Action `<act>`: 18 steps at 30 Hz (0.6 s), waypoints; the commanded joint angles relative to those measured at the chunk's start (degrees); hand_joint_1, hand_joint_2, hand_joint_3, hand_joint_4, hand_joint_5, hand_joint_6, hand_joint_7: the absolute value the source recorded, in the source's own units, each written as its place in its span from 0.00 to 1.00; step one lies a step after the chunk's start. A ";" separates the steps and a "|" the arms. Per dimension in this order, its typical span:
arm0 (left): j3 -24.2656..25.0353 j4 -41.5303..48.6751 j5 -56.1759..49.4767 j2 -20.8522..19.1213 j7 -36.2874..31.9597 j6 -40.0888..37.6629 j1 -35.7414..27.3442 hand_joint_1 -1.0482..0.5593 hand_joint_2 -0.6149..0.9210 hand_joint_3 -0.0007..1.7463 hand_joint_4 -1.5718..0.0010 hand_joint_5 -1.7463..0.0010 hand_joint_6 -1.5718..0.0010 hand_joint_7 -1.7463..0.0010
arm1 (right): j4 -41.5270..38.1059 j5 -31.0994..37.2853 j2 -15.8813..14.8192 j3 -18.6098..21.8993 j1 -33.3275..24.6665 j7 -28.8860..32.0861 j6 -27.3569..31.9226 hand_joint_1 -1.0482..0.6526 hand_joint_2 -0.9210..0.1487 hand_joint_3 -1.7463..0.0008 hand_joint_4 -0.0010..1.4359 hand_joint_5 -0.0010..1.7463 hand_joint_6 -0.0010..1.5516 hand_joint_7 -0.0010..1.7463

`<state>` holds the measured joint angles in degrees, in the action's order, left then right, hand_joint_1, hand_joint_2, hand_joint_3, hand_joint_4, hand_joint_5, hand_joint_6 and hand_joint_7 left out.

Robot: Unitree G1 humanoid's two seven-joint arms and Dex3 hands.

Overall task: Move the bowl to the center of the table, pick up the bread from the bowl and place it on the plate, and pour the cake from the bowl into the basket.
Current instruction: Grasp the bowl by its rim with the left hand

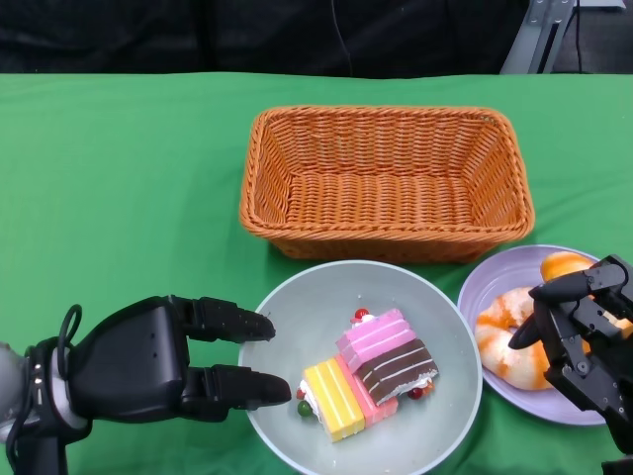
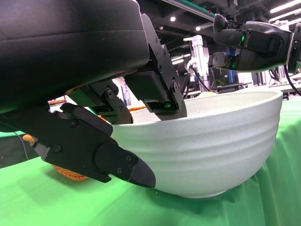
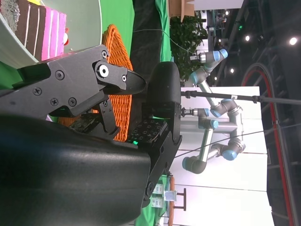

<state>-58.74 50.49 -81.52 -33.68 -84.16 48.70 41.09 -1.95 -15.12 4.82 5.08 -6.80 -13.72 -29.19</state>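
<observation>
A: Where is the bowl (image 1: pixel 435 322) sitting?

B: Near the front edge of the green desk (image 1: pixel 119 188), just ahead of the wicker basket (image 1: pixel 386 178) and close beside the lilac plate (image 1: pixel 495 287) on its right.

A: And the cake (image 1: pixel 368 373)?

B: Lying inside the bowl: a yellow slab, a pink one and a brown one with white stripes, packed together, with small red and green bits around them.

A: What about the bread (image 1: pixel 509 346)?

B: It rests on the plate, an orange-and-white ring with another orange piece (image 1: pixel 562 265) behind it.

A: How does the left hand (image 1: pixel 163 361) stand?

B: At the bowl's left side. One set of fingers (image 1: pixel 232 322) reaches over the rim, the other lies lower, at the outer wall. The left wrist view shows the bowl's wall sitting between them, though whether they grip the rim, and how firmly, I cannot tell.

A: Is the bowl lifted?

B: In the left wrist view its base appears to sit on the green cloth.

A: And the right hand (image 1: pixel 584 327)?

B: It hovers over the plate, dark fingers partly spread above the bread. The right wrist view shows nothing between them, so it is released. One fingertip looks near the bread's edge; contact I cannot confirm
</observation>
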 commanded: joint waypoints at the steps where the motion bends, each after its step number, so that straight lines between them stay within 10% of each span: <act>1: -0.97 -0.60 -0.01 -0.54 1.27 -0.03 0.48 0.42 0.90 0.01 0.39 0.98 0.44 1.00 | -1.00 -0.20 0.08 0.39 0.12 0.28 -1.49 0.56 0.16 0.60 0.55 0.84 0.53 0.58; 18: -2.18 -2.78 0.02 -1.35 4.75 0.18 1.12 0.40 0.91 0.00 0.41 1.00 0.44 1.00 | -1.31 0.57 0.59 -0.13 0.30 1.32 -1.45 0.55 0.16 0.62 0.56 0.85 0.52 0.59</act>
<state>-60.59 48.24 -81.49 -33.73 -80.61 48.84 41.73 -3.31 -14.59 5.47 4.82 -6.77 -12.82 -29.90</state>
